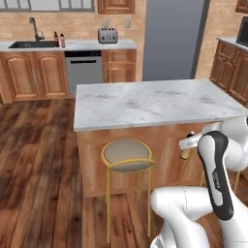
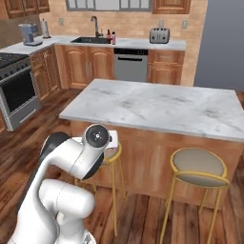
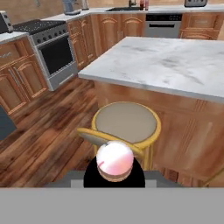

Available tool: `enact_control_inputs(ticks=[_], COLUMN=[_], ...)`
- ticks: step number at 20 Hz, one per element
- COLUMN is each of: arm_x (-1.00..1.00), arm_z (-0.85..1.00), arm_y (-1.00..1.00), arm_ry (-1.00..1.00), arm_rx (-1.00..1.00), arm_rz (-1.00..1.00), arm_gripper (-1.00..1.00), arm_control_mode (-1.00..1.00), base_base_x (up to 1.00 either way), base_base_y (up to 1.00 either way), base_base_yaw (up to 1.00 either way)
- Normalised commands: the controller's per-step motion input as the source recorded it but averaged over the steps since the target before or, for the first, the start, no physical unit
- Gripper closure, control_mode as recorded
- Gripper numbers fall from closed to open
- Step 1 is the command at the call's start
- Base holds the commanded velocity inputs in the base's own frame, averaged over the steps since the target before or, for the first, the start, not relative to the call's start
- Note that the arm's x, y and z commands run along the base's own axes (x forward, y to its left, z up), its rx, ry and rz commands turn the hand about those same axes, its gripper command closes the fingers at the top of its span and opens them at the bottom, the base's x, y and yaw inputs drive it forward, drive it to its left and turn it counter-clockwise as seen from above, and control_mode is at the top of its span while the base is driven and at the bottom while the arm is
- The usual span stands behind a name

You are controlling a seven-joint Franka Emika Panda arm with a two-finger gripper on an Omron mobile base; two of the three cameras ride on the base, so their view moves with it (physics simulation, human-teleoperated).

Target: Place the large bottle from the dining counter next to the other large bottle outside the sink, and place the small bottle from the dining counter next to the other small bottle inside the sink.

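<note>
While the base sits on the near side of the dining counter (image 1: 150, 101), I read its marble top as bare from all three cameras, so neither bottle to be fetched is lying there now. Across the room, the far kitchen counter (image 1: 92, 45) carries the sink (image 1: 33, 44), with two bottles (image 1: 59, 39) standing just right of the faucet (image 1: 34, 28) and a toaster (image 1: 107, 35) further right. Two stools (image 2: 198, 167) stand against the island's near face. My gripper (image 3: 114, 175) is pressed together on a small bottle (image 3: 114, 159), its pinkish round end facing the hand camera, held in the air short of the stools. I judge it light, rigid and smooth, likely slippery, so a grip across the body suits it better than the neck.
</note>
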Motion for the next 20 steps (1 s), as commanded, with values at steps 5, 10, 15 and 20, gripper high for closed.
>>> enact_control_inputs(ticks=[5,10,15,20], arm_x=[0.00,0.00,0.00,0.00], arm_z=[0.00,0.00,0.00,0.00], arm_y=[0.00,0.00,0.00,0.00], arm_ry=[0.00,0.00,0.00,0.00], arm_rx=[0.00,0.00,0.00,0.00], arm_rz=[0.00,0.00,0.00,0.00], arm_gripper=[1.00,1.00,1.00,1.00], arm_control_mode=[1.00,1.00,1.00,1.00], base_base_x=[0.21,0.30,0.34,0.54], base_base_y=[1.00,1.00,1.00,0.86], base_base_yaw=[0.10,0.09,0.09,0.05])
